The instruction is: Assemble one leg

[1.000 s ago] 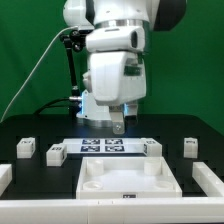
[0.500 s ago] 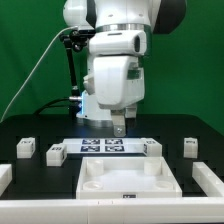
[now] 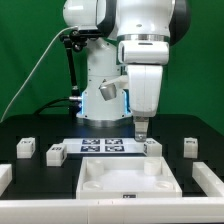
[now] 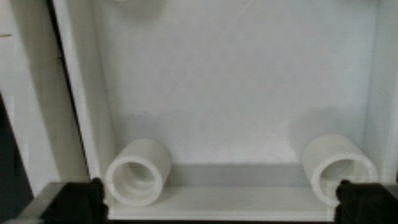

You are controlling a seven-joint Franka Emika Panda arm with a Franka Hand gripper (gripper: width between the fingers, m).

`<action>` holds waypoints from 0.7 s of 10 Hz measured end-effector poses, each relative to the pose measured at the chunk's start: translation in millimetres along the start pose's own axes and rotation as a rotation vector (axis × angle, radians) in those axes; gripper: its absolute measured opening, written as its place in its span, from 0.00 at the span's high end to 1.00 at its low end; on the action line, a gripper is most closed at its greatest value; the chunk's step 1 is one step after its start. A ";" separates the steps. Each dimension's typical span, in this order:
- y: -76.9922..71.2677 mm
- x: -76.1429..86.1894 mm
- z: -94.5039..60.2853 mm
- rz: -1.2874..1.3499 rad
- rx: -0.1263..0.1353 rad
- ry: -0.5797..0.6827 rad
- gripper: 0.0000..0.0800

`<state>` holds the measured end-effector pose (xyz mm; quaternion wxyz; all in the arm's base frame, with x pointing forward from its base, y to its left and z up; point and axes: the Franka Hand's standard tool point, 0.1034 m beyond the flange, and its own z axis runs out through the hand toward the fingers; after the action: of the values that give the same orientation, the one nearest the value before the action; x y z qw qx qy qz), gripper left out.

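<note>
Several legs, small white blocks with marker tags, stand on the black table: two at the exterior view's left (image 3: 27,147) (image 3: 55,153), one (image 3: 152,147) just right of the marker board, one further right (image 3: 189,146). The large white square piece with corner sockets (image 3: 130,180) lies in front. My gripper (image 3: 141,131) hangs just above and slightly left of the leg by the board, holding nothing. In the wrist view the gripper (image 4: 226,203) is open, its dark fingertips (image 4: 75,200) far apart, with the square piece (image 4: 222,90) and two of its sockets below. No leg shows there.
The marker board (image 3: 105,146) lies behind the square piece. White parts sit at the front left (image 3: 5,176) and front right (image 3: 208,177) edges of the exterior view. The arm's base and a cable stand at the back.
The arm has swung toward the exterior view's right, from above the marker board's middle to above the leg by its right end. The parts have not moved.
</note>
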<state>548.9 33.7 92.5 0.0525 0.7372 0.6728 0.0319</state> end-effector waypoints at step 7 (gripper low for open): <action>-60.2 -11.2 43.8 0.003 0.058 0.021 0.19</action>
<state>493.5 26.3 42.1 0.0240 0.7390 0.6730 0.0201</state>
